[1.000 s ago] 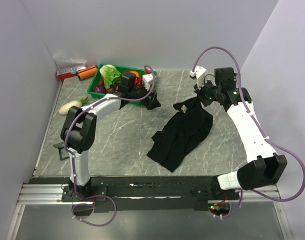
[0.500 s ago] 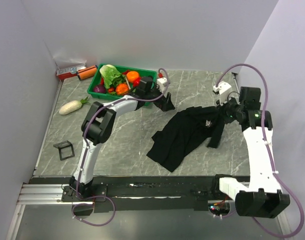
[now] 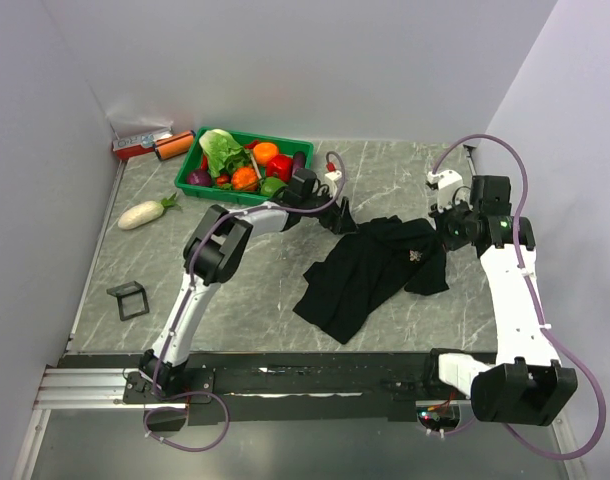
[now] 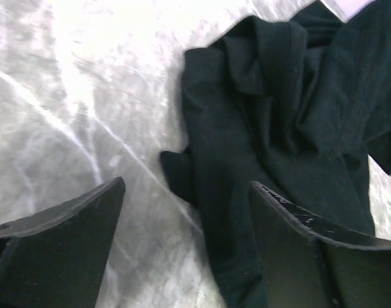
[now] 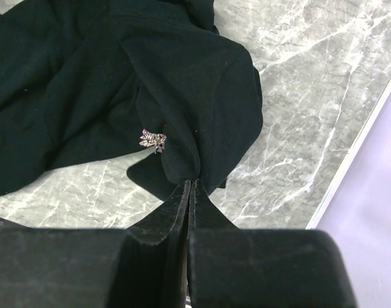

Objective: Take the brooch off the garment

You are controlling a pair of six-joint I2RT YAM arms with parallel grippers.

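Observation:
The garment is a black shirt lying crumpled on the marble table, with its upper right end lifted. My right gripper is shut on a fold of that end. The brooch is a tiny sparkly star pinned to the cloth just left of the pinched fold, and it also shows from above as the brooch. My left gripper hovers open at the garment's upper left edge. In its wrist view the garment lies ahead and partly beneath the left gripper, with nothing held between the fingers.
A green tray of vegetables stands at the back left, just behind the left arm. A white radish and a small black stand lie on the left. An orange cylinder sits in the back corner. The right wall is close to the right arm.
The right gripper has dragged the garment's upper end to the right, carrying the brooch along. The left arm has swung from the tray across to the garment's left edge.

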